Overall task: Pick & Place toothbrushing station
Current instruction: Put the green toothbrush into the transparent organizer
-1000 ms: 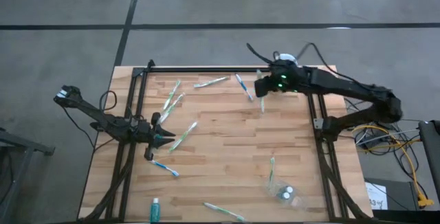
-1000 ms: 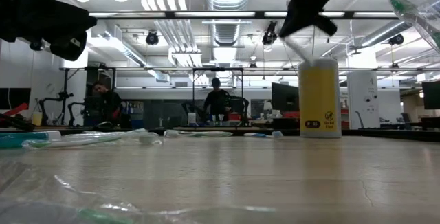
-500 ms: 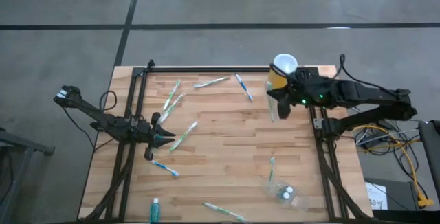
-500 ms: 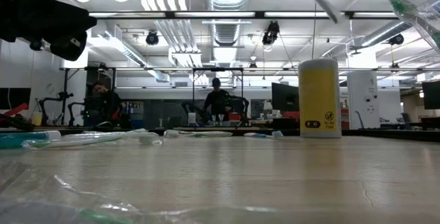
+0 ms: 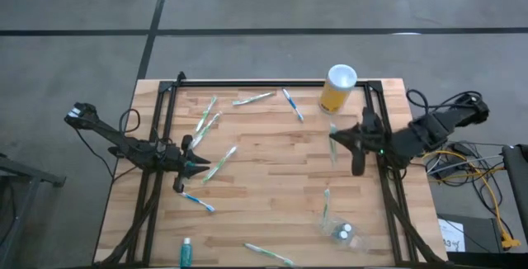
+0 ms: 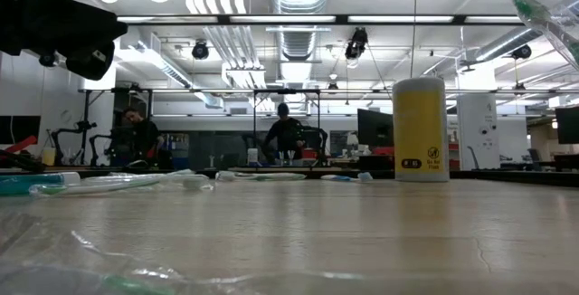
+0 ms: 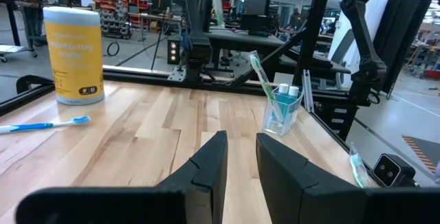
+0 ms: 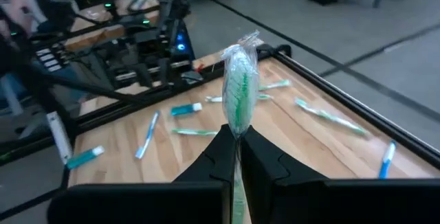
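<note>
My right gripper (image 5: 337, 139) hangs over the table's right half, shut on a toothbrush in a clear wrapper (image 8: 238, 90) with green bristles. The clear cup (image 5: 343, 234) stands near the front right corner, holding a toothbrush (image 5: 326, 205) and white-capped tubes; the left wrist view shows the cup (image 7: 282, 110) too. Several more toothbrushes (image 5: 219, 163) lie flat on the wood. A teal tube (image 5: 187, 252) lies at the near edge. My left gripper (image 5: 194, 167) waits well above the table at the left, open, with nothing between its fingers (image 7: 212, 157). My right gripper pinches the wrapped toothbrush between its two fingers (image 8: 221, 147), on the handle just below the head (image 8: 238, 124). The fingers come in roughly level from the table's right side and lie across the brush. It hangs clear of the table, its bristle end sticking out past the fingertips.
A tall yellow cylinder with a white top (image 5: 337, 87) stands at the far edge, just beyond my right gripper. A black frame (image 5: 165, 137) runs along the table's left, far and right sides. People stand in the room behind the table (image 6: 283, 137).
My right gripper has swung from the far edge beside the yellow cylinder toward the near and right side, rising and rolling as it went. It stays shut on the wrapped toothbrush, which travels with it clear of the table.
</note>
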You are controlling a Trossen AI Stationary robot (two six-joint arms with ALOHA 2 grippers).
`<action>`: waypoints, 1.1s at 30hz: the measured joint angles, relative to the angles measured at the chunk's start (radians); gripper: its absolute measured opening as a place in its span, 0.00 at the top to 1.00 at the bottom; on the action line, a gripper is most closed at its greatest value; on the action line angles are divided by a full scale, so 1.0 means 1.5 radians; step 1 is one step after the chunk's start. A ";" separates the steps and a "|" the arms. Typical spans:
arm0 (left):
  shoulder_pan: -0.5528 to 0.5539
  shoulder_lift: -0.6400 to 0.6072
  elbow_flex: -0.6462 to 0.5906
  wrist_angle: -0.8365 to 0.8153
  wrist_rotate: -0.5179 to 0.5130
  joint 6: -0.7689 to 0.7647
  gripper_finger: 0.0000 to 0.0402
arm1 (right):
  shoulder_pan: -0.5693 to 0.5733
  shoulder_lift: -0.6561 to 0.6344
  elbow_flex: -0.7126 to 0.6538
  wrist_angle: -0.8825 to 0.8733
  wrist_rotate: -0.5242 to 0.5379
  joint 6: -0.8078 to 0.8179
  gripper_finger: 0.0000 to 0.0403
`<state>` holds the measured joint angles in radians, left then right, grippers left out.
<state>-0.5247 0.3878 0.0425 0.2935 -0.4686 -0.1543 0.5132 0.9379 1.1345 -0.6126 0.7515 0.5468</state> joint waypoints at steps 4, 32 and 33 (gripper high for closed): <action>0.000 0.000 0.000 0.000 0.000 0.000 0.79 | 0.077 0.000 -0.022 0.035 0.033 0.001 0.98; 0.000 0.000 0.000 0.000 0.000 0.000 0.79 | 0.334 0.000 -0.380 0.639 0.165 -0.114 0.98; 0.000 0.000 0.000 0.000 0.000 0.000 0.79 | 0.336 0.000 -0.395 0.667 0.165 -0.116 0.98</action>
<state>-0.5245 0.3878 0.0425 0.2935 -0.4686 -0.1539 1.0177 0.9379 0.5413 0.3885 0.9985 0.3723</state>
